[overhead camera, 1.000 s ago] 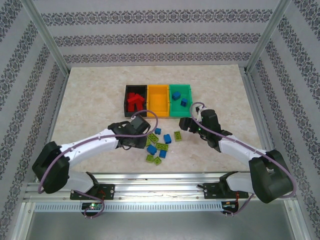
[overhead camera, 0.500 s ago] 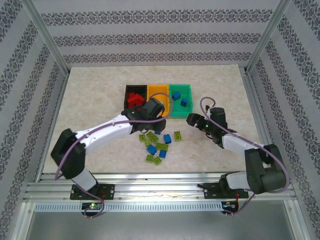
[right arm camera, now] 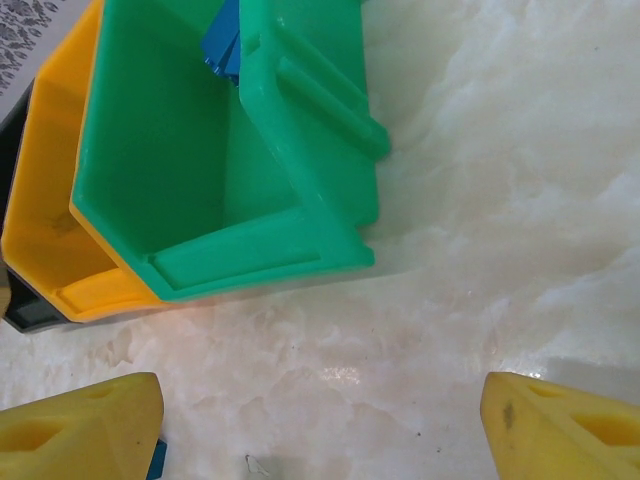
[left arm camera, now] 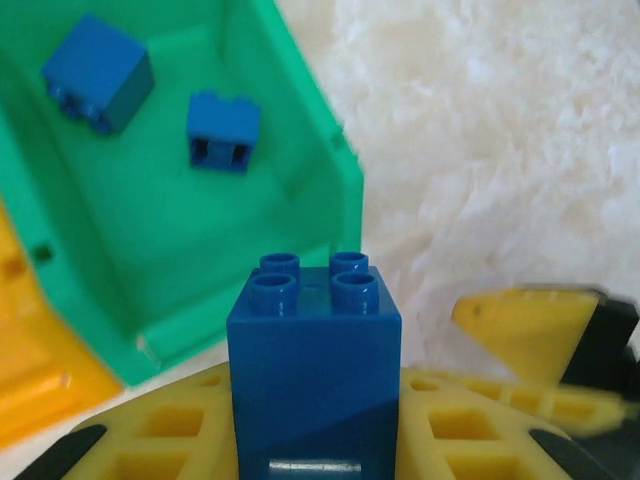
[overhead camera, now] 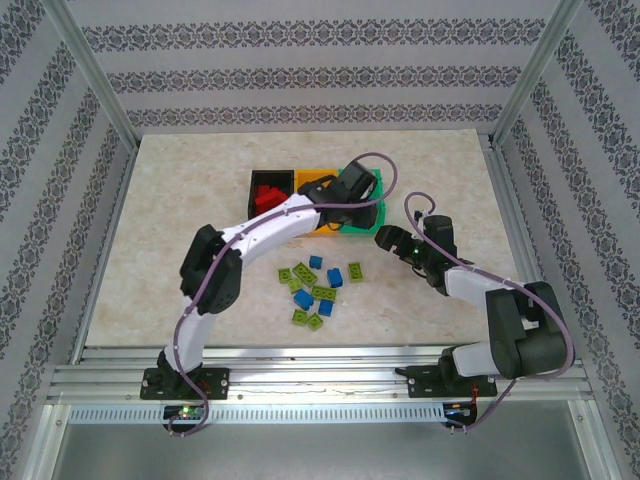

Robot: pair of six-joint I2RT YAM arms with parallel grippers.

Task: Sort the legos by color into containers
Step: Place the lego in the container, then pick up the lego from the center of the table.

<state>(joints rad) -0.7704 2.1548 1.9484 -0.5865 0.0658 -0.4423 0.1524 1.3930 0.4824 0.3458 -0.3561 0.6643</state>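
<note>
Overhead, the left gripper (overhead camera: 358, 200) hangs over the green rectangular plastic bin (overhead camera: 379, 212). That bin ends a row with the orange-yellow plastic bin (overhead camera: 308, 180) and the black plastic bin (overhead camera: 256, 178), which holds red bricks (overhead camera: 266, 198). Loose lime green and blue bricks (overhead camera: 315, 290) lie scattered on the marbled table top (overhead camera: 180, 200), near the front of the bins. The right gripper (overhead camera: 388, 238) hovers just beside the green bin's near right corner.

From the left wrist, the left gripper (left arm camera: 313, 445) is clamped on a blue studded plastic brick (left arm camera: 313, 350), studs up, by the green bin's (left arm camera: 150, 240) near corner. Its yellow fingers (left arm camera: 170, 435) press on opposite flat sides. Two more blue bricks (left arm camera: 224, 130) lie on the bin's floor. The held brick looks light, stiff and hard to damage, but its smooth walls are probably slippery. The safest hold is square across two flat faces, as here, never on the studs.

From the right wrist, the right gripper (right arm camera: 320, 430) stands wide apart with nothing between its fingers (right arm camera: 80, 430). It is over bare table, in front of the green bin (right arm camera: 190, 150).
</note>
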